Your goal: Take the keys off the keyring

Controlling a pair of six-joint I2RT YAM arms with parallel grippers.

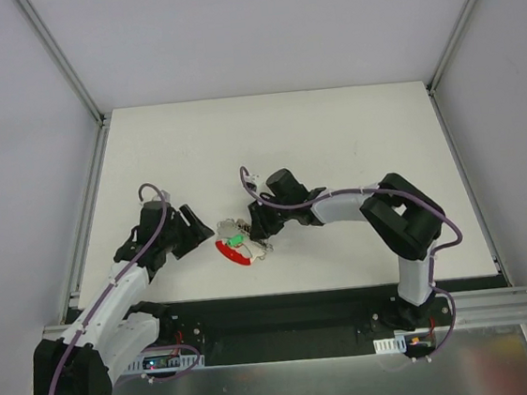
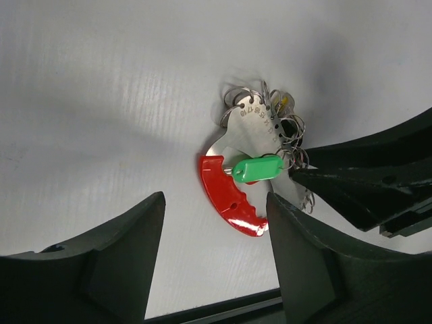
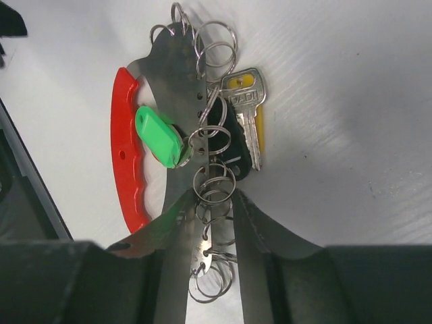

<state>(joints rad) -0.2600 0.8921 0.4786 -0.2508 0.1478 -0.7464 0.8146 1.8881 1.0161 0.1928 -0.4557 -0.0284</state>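
Observation:
The keys (image 1: pixel 240 239) lie in a bunch on the white table: a silvery key with a yellow head (image 3: pixel 247 101), a green tag (image 3: pixel 158 137) and a dark head (image 3: pixel 231 142). They hang from several wire keyrings (image 3: pixel 214 181) along a metal plate (image 3: pixel 172 74) with a curved red handle (image 3: pixel 125 155). My right gripper (image 3: pixel 214 197) is closing on the rings at the plate's near end, and in the top view (image 1: pixel 258 224) it sits at the bunch's right side. My left gripper (image 2: pixel 214 198) is open and empty, low over the table left of the bunch (image 1: pixel 197 227). The red handle (image 2: pixel 226 196) lies just beyond its fingertips.
The table's near edge with a black strip (image 1: pixel 284 304) runs just below the bunch. Aluminium frame rails (image 1: pixel 85 226) border the white table (image 1: pixel 332 134) on left and right, with grey walls beyond.

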